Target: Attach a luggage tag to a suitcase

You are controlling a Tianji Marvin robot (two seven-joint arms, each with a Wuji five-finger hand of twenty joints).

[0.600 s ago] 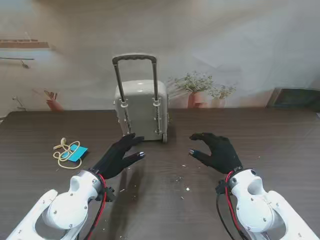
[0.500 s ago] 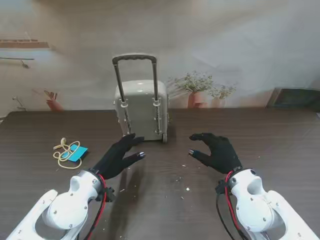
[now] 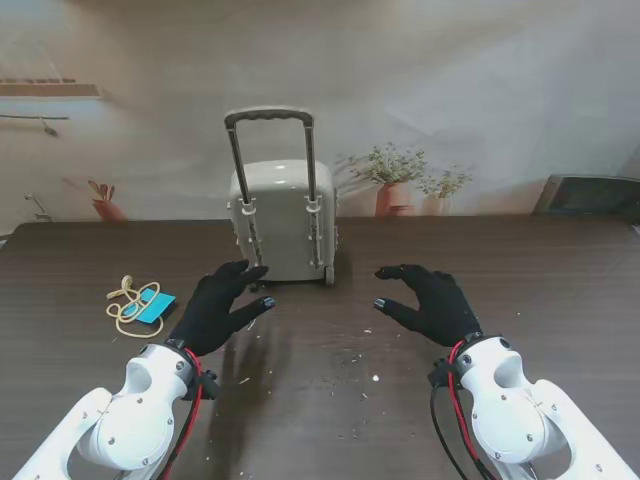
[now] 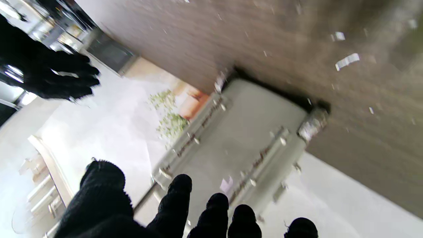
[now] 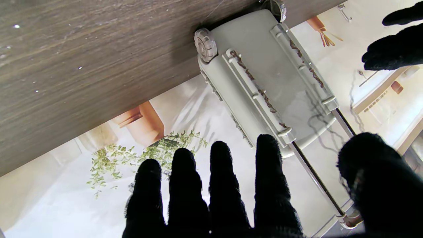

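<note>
A small grey suitcase (image 3: 283,222) stands upright at the middle of the table, its black telescopic handle (image 3: 269,117) pulled out. The wrist views also show the suitcase (image 4: 244,138) (image 5: 264,79). A blue luggage tag (image 3: 154,306) with a cream loop cord (image 3: 127,303) lies flat on the table, left of the suitcase. My left hand (image 3: 216,306) hovers open in a black glove, just nearer to me than the suitcase's left side, holding nothing. My right hand (image 3: 426,301) hovers open to the right of the suitcase, fingers spread, empty.
The dark wood table (image 3: 560,290) carries small white crumbs (image 3: 360,360) between my hands. A printed backdrop with potted plants (image 3: 400,180) stands behind the table's far edge.
My left hand has shifted left and a little farther from me, toward the tag side. My right hand has barely moved.
</note>
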